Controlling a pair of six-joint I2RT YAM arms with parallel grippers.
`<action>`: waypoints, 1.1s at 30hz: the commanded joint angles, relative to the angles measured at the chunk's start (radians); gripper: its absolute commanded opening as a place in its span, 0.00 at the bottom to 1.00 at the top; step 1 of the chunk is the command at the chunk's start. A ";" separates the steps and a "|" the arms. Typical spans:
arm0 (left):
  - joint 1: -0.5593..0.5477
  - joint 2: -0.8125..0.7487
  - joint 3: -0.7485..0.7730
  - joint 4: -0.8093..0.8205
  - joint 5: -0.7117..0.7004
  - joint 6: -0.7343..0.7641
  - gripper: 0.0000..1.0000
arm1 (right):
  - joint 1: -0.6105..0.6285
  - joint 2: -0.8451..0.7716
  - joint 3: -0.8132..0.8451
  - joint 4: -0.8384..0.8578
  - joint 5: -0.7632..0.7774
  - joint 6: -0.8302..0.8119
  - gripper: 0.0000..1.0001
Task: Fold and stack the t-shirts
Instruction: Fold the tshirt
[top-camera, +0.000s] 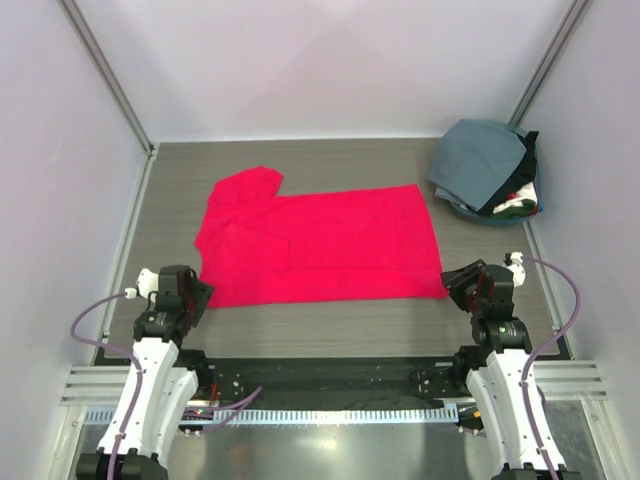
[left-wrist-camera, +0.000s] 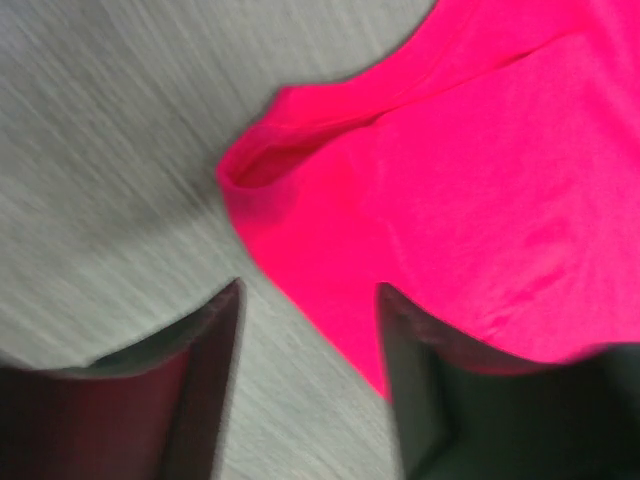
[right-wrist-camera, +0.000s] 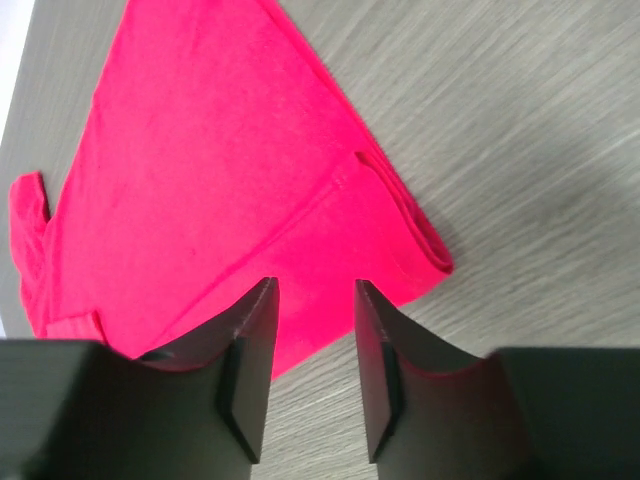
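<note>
A bright red t-shirt (top-camera: 315, 243) lies folded lengthwise in the middle of the table, one sleeve sticking out at the far left. My left gripper (top-camera: 192, 297) hovers at its near left corner, open, with bare table and the red hem (left-wrist-camera: 330, 300) between its fingers. Over the near right corner (right-wrist-camera: 425, 260) my right gripper (top-camera: 462, 283) stands open too, holding nothing. Both wrist views show the red cloth (right-wrist-camera: 200, 180) lying loose below the jaws. A heap of other t-shirts (top-camera: 488, 172), slate grey-blue on top, sits at the far right.
The heap rests in a teal basket (top-camera: 480, 214) against the right wall. White walls close off the table on the left, back and right. Grey wood-grain table (top-camera: 330, 325) shows between the shirt and the arm bases.
</note>
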 joint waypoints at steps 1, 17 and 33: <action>-0.001 0.019 0.051 -0.042 -0.020 0.006 0.65 | -0.002 -0.007 0.034 -0.026 0.042 -0.006 0.45; -0.002 0.473 0.377 0.361 0.331 0.283 1.00 | 0.085 0.617 0.399 0.282 -0.064 -0.246 0.45; -0.002 1.006 0.777 0.567 0.339 0.335 1.00 | 0.225 1.502 1.212 0.116 0.279 -0.469 0.47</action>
